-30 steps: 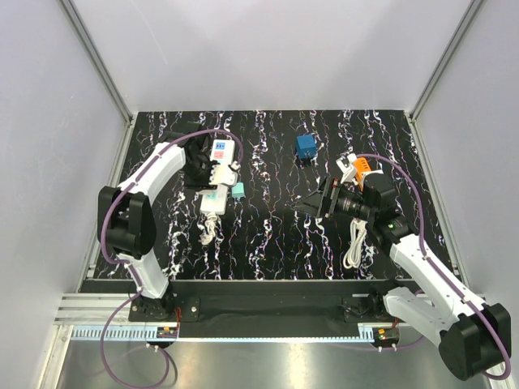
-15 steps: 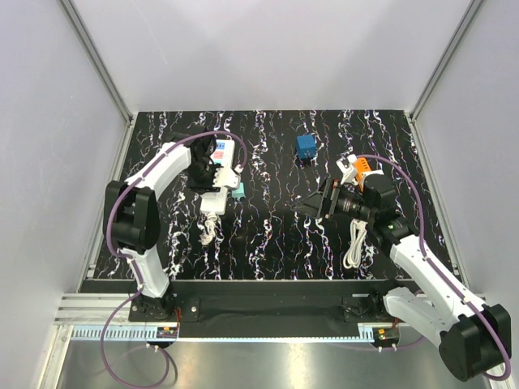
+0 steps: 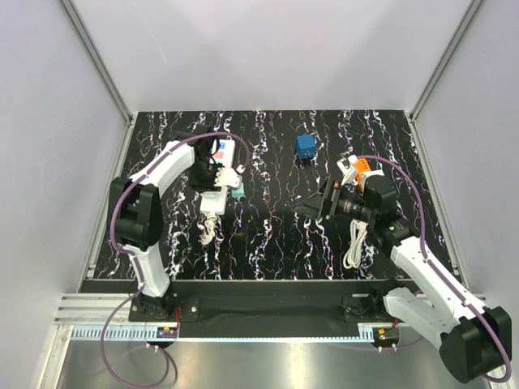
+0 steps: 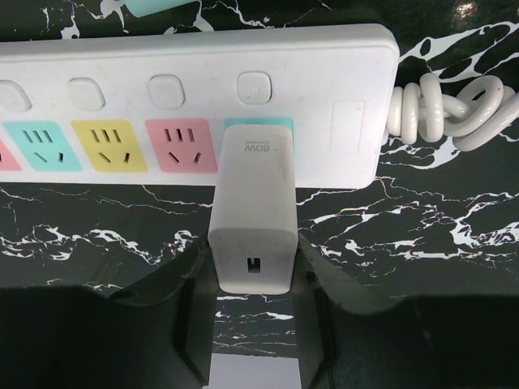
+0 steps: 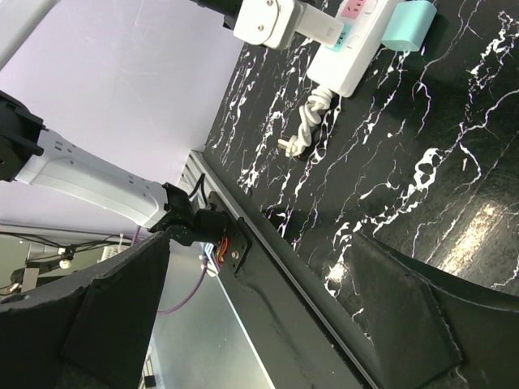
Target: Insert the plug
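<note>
A white power strip [image 4: 195, 73] with coloured sockets lies at the left of the table [image 3: 217, 174]. A white 80W charger plug [image 4: 253, 211] sits with its front end against the strip's teal socket [image 4: 258, 123]; its prongs are hidden. My left gripper [image 4: 255, 324] is shut on the plug, one finger on each side. In the top view the plug [image 3: 232, 174] is under the gripper at the strip's left side. My right gripper [image 3: 312, 204] is open and empty above the middle of the table [image 5: 268, 324].
A teal adapter [image 3: 238, 191] lies beside the strip. The strip's coiled cord [image 4: 442, 109] ends in a loose plug [image 3: 208, 231]. A blue box [image 3: 306, 146] stands at the back. An orange-and-white object [image 3: 357, 166] and a white cable [image 3: 354, 243] lie near the right arm.
My left gripper has moved down slightly, with the white plug at the strip's left side. The right arm has not moved.
</note>
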### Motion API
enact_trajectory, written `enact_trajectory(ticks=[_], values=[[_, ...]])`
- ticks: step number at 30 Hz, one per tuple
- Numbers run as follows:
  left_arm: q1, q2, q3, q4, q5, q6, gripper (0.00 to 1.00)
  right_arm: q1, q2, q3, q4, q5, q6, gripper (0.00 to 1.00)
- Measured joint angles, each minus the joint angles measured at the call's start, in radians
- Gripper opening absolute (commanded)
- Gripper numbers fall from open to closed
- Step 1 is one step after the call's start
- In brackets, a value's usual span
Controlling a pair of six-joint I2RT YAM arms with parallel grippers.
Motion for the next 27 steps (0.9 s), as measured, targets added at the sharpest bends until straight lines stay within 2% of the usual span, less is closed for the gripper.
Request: enact_trajectory(ticks=[8,27], values=[[-0.011,0.002,0.001,0.0,-0.013,-0.006,0.0,0.0,-0.002,-0.012,0.0,0.001,-0.007,1.0],[-0.086,0.039,0.032,-0.024,-0.151,-0.111,0.0,0.0,-0.025,-0.028,-0.053,0.019,-0.019,1.0]])
